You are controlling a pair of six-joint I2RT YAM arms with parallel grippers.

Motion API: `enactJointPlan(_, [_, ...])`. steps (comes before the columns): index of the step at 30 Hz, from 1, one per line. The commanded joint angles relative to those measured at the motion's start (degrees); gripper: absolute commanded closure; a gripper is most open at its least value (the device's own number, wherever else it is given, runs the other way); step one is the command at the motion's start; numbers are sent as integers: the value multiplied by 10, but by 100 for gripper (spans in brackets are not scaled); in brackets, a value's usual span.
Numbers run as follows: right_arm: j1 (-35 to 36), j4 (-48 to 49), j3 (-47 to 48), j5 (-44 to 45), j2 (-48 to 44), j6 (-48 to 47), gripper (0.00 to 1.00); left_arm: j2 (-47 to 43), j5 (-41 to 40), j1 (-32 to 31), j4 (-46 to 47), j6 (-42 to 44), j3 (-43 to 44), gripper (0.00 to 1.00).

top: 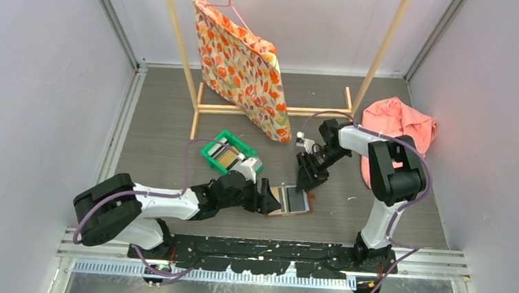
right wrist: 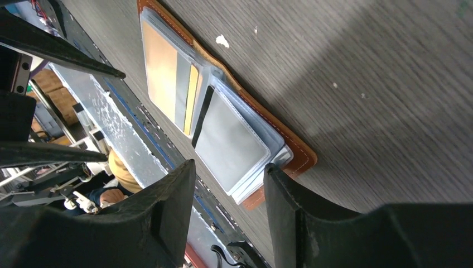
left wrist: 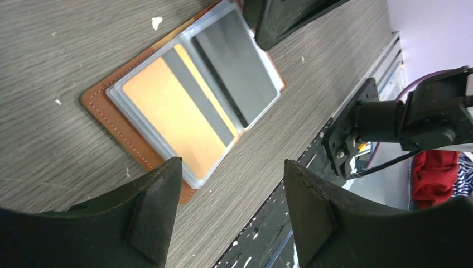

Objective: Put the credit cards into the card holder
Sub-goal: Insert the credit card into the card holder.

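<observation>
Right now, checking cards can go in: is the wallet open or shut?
Open: the wallet lies spread flat, clear sleeves up, an orange card showing inside one.

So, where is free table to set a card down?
Free: the table between the bin and the left wall, and between the wallet and the right arm's base. Crowded: around the wallet, where the left end effector and right end effector stand.
</observation>
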Motion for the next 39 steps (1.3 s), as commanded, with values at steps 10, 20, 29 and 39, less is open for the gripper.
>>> enactJointPlan(10, [5, -10, 29, -28, 11, -10, 49, 45, -3, -1, 54, -8, -24, 41])
enactJointPlan(20, [8, -20, 34, -51, 3, -24, 53, 80, 8, -1, 83, -14, -23, 42])
enactJointPlan(29, [14, -30, 40, -85, 3, -31, 54, 94, 18, -1, 93, -17, -16, 42])
enactJointPlan(39, [14, -32, 44, -115, 12, -27, 54, 91, 18, -1, 105, -21, -20, 42])
